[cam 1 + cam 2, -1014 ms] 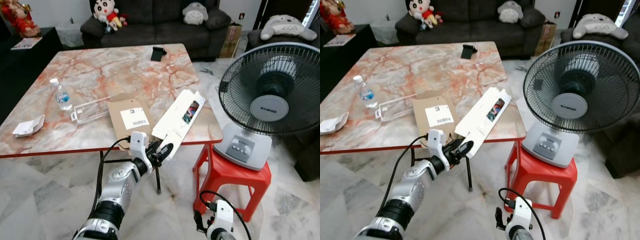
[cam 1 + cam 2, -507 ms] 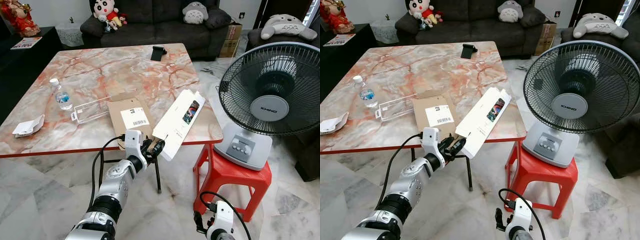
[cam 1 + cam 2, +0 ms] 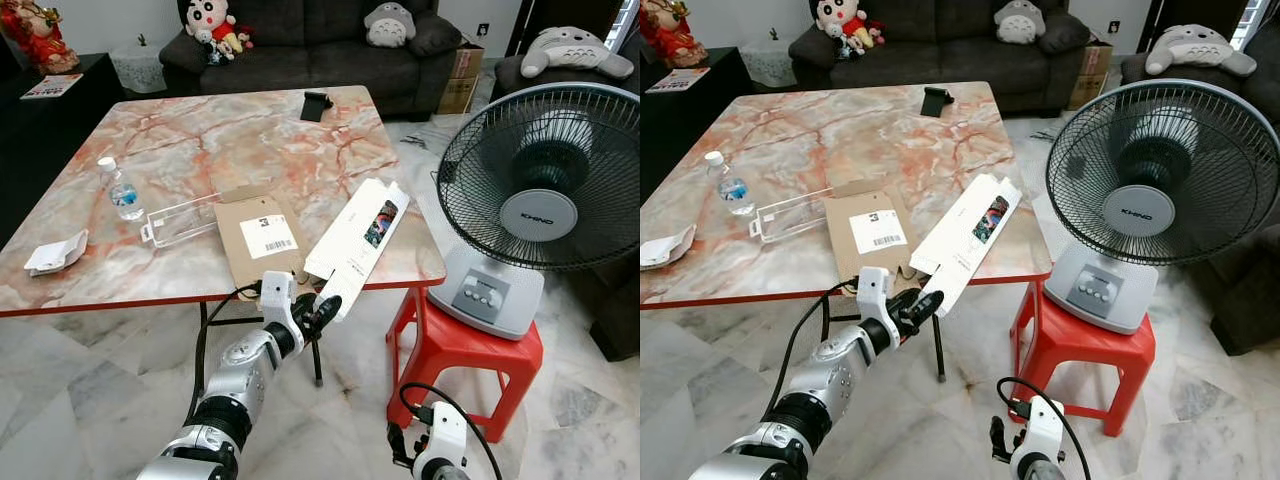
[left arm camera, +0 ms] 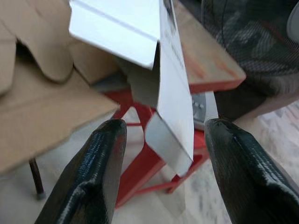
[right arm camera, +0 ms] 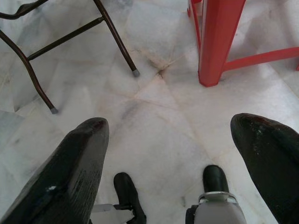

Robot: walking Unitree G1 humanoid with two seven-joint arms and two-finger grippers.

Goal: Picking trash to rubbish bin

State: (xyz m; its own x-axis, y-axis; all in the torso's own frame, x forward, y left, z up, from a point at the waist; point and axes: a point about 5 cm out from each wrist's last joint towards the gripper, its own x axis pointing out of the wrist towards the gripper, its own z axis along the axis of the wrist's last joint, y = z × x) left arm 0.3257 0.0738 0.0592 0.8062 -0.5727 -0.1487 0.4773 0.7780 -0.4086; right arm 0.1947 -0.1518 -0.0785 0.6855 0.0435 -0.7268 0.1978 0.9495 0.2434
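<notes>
Left wrist view puts the lower end of the long white carton (image 4: 175, 100) squarely between the two black fingers (image 4: 91, 175) of the left gripper (image 3: 322, 309). The fingers are spread wide with daylight on both sides of the card, so nothing is pinched yet. From the head cameras, the carton lies slantwise across the near edge of the marble table (image 3: 200, 150), its long axis running up and away from the gripper. Its near end overhangs the edge straight ahead of the fingertips. A flattened brown cardboard piece (image 3: 262, 240) lies just beside the carton, to the gripper's left and partly under it.

The coming move seems to turn on this alignment. The flat face of the carton stands edge-on to the fingers, so closing across that thin end looks feasible. The left arm is plainly the nearer one.

The right gripper (image 5: 168, 163) hangs low over the floor by the red stool (image 3: 465, 360), fingers wide apart.
</notes>
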